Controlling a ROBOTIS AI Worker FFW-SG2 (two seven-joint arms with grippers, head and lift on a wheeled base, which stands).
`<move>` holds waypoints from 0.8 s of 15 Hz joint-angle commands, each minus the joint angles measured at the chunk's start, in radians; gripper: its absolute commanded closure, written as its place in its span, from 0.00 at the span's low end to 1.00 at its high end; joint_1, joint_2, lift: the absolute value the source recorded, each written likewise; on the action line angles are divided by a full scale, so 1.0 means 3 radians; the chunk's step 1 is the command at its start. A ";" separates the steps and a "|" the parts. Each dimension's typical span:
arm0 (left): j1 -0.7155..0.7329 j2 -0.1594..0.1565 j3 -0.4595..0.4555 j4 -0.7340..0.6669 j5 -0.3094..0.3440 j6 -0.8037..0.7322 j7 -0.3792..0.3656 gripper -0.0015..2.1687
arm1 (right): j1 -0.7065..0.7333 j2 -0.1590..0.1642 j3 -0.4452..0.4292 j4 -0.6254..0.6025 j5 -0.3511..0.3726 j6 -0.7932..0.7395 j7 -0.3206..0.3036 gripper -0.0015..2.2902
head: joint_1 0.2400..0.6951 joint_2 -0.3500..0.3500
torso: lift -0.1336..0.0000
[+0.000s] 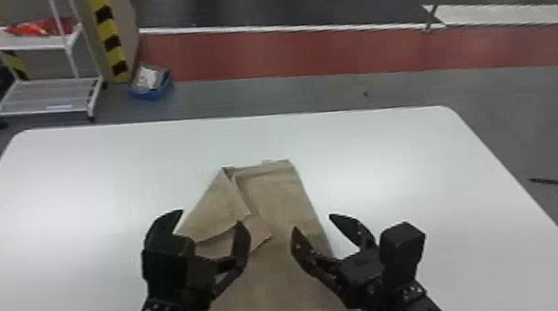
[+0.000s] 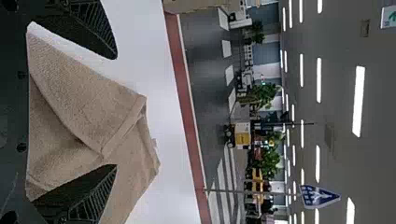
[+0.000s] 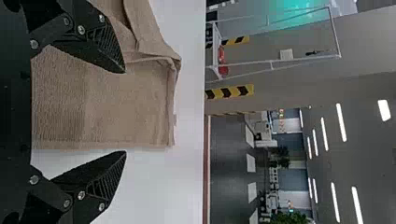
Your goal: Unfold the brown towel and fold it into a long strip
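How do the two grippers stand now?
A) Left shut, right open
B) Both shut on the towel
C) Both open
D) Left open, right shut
C, since the left gripper and the right gripper each show two fingers spread well apart.

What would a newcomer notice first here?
Probably the brown towel, midway across the white table, a flap turned over on its left. Next, the black left tool and right tool, both open, at its left and right edges. Then yellow-and-black stripes beyond the table, leftward.
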 commanded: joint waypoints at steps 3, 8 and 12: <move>0.0041 0.0036 0.0042 0.0003 0.0015 -0.0119 -0.0001 0.02 | -0.0364 0.0023 0.0460 0.0458 0.0271 -0.0052 -0.0143 0.16 | 1.00 0.45 | 0.15; 0.0041 0.0061 0.0077 0.0090 0.0072 -0.0150 -0.0001 0.02 | -0.0609 0.0043 0.0639 0.0740 0.0368 -0.0001 -0.0307 0.23 | 1.00 0.55 | 0.15; 0.0031 0.0061 0.0072 0.0095 0.0072 -0.0139 -0.0006 0.02 | -0.0712 0.0048 0.0649 0.0883 0.0368 -0.0022 -0.0358 0.23 | 1.00 0.56 | 0.15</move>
